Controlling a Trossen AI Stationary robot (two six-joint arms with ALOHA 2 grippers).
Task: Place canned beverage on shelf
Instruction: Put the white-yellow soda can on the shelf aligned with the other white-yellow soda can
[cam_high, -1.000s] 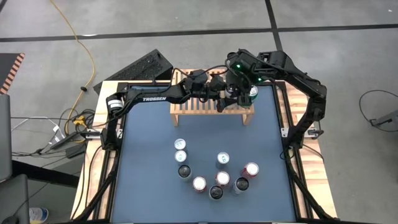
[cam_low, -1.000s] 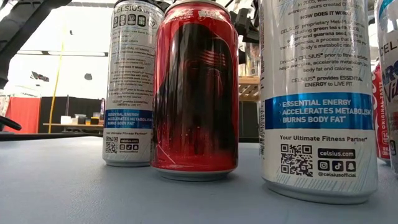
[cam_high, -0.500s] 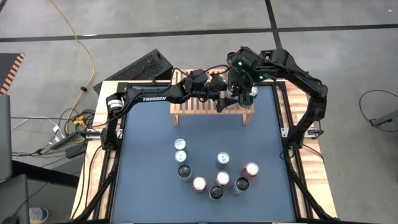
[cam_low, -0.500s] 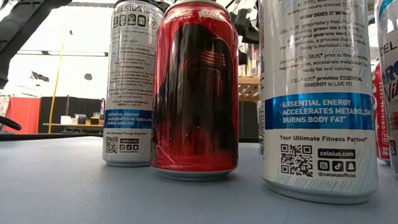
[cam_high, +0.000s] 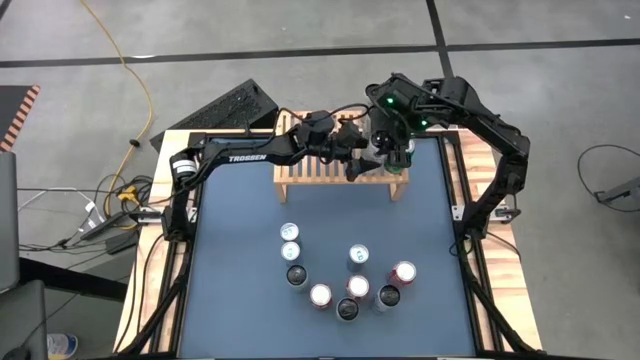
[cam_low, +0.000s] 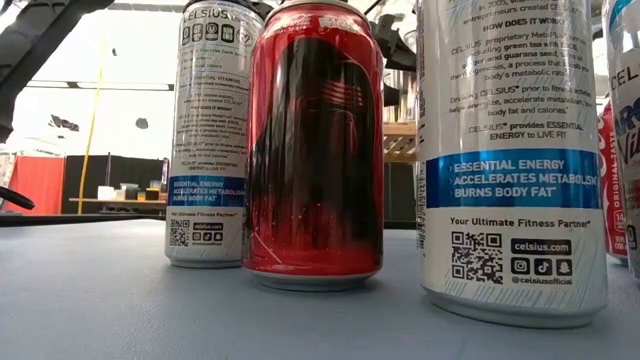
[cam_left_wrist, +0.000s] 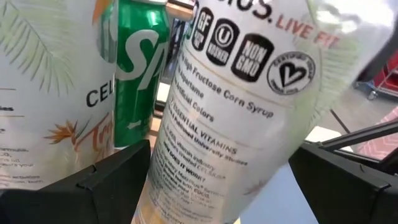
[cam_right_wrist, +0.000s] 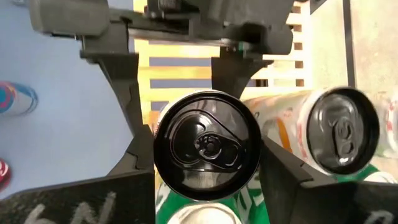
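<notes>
Table: my blue-topped table (cam_high: 230, 260) stands on a grey floor with dark lines.
Shelf: the light-wood shelf (cam_high: 312, 175) sits at the table's far edge.
Shelf load: a green can (cam_left_wrist: 138, 68) and other upright cans at its right end.
Right hand: my right hand (cam_right_wrist: 205, 152) grips a black-topped can (cam_right_wrist: 207, 144) from above, over the shelf's right end.
Left hand: my left hand (cam_high: 362, 165) is spread wide around that same white can, whether pressing it I cannot tell.
Loose cans: nine cans (cam_high: 345, 280) stand clustered on the near half, all closed.

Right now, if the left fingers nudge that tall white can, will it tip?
Unlikely to tip: my right hand grips the white can from above, though it is tall, slim and looks tilted between the open left fingers. Its smooth printed wall probably slides easily. The green can close behind might get knocked.
</notes>
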